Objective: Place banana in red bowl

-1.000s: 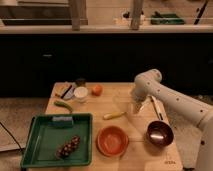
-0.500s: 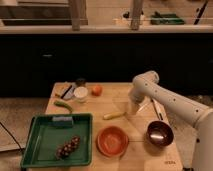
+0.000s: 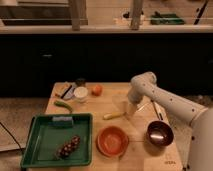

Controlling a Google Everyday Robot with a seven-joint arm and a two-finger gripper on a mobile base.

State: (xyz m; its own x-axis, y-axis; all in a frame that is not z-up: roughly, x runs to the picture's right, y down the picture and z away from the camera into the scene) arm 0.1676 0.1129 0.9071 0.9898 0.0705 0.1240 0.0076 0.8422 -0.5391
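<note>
The banana (image 3: 113, 116) is a slim pale-yellow piece lying flat on the wooden table (image 3: 115, 97), just above the red bowl (image 3: 112, 140). The red bowl sits near the table's front edge, between the green tray and the maroon bowl. My gripper (image 3: 129, 109) hangs from the white arm that reaches in from the right. It points down at the banana's right end, close above or touching it.
A green tray (image 3: 45, 135) with a dark grape cluster (image 3: 68, 147) and a sponge (image 3: 62, 120) fills the front left. A dark maroon bowl (image 3: 160, 133) sits front right. A green pod (image 3: 63, 105), a white cup (image 3: 80, 94), an orange (image 3: 97, 90) and utensils (image 3: 156, 111) also lie on the table.
My gripper has moved left and down, from above the banana's right side to right at its right end. The banana and bowls have not moved.
</note>
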